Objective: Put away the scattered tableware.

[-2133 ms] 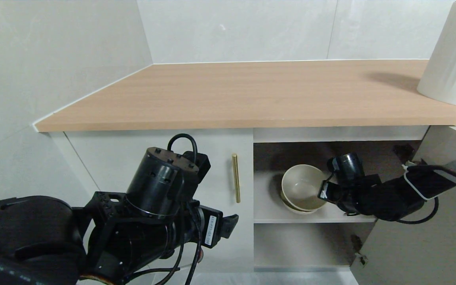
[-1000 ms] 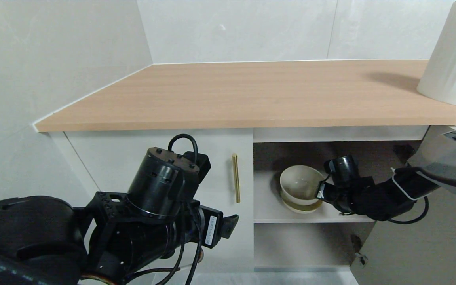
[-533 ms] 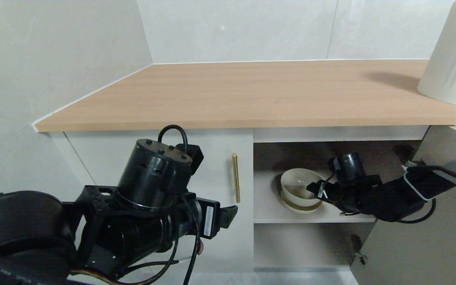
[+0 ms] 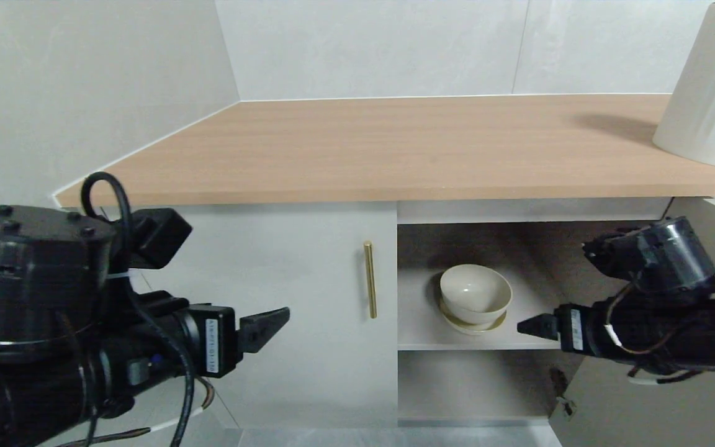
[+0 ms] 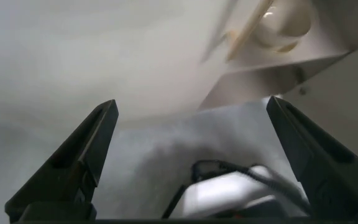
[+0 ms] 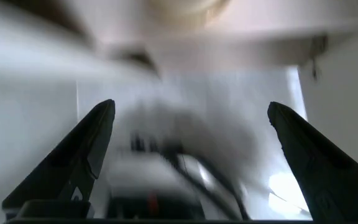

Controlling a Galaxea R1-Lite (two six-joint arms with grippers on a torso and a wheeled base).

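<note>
A cream bowl (image 4: 475, 295) stands upright on a cream plate (image 4: 473, 325) on the upper shelf (image 4: 419, 323) of the open cabinet. My right gripper (image 4: 532, 326) is just outside the shelf's front edge, to the right of the bowl, open and holding nothing. In the right wrist view the right gripper (image 6: 191, 107) has its fingers spread wide, and the bowl (image 6: 188, 5) lies beyond them. My left gripper (image 4: 265, 329) hovers open in front of the closed left door; in the left wrist view the left gripper (image 5: 191, 104) is empty, with the bowl (image 5: 284, 22) far off.
The closed left door carries a gold handle (image 4: 369, 279). The right door (image 4: 661, 403) stands swung open at the lower right. A wooden countertop (image 4: 395, 149) runs above, with a white ribbed lampshade (image 4: 711, 93) at its right end. A lower shelf (image 4: 475, 385) sits beneath.
My right gripper let go of the bowl and drew back out of the cabinet to the right. The bowl now rests level on the plate. My left arm pulled back to the left.
</note>
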